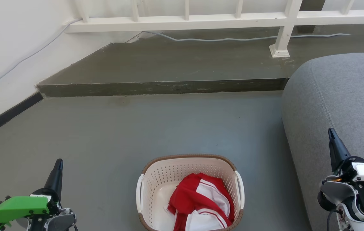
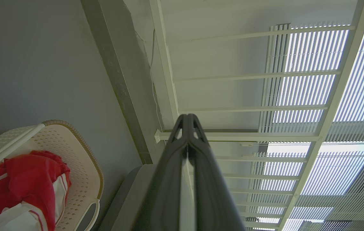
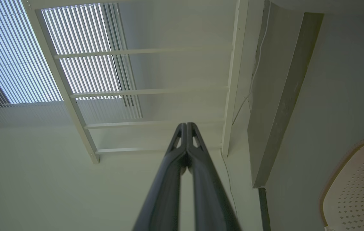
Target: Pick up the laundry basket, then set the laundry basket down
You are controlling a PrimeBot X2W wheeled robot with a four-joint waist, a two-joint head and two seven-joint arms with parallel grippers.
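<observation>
Both grippers hang off the floor with nothing in them. The left gripper (image 1: 59,163) has its two dark fingers pressed together down to the tips, and the right gripper (image 1: 331,131) is closed the same way. They sit well apart on either side of the laundry basket (image 1: 185,170), which rests on the grey floor (image 1: 169,128) between them, near the robot.

As I see it, the main risk is an uneven lift. The left handle (image 1: 139,192) and the right handle (image 1: 240,192) are thin, smooth white loops. If one finger hooks sooner or higher than the other, the tub would probably tilt and the red and white garment (image 1: 201,199), heaped toward the right side, could slide out. Smooth plastic may also slip in narrow fingers. The grey sofa (image 1: 345,96) bulges in close beside the right arm and could catch it as it swings in.

The tub is cream plastic with small holes and rounded corners, edged by a brown woven-look rim. The garment looks soft and rumpled, and the sofa is a fine-weave fabric. Farther off, a raw concrete step (image 1: 162,86) carries a white railing (image 1: 185,19) and a loose grey cable (image 1: 217,39).
</observation>
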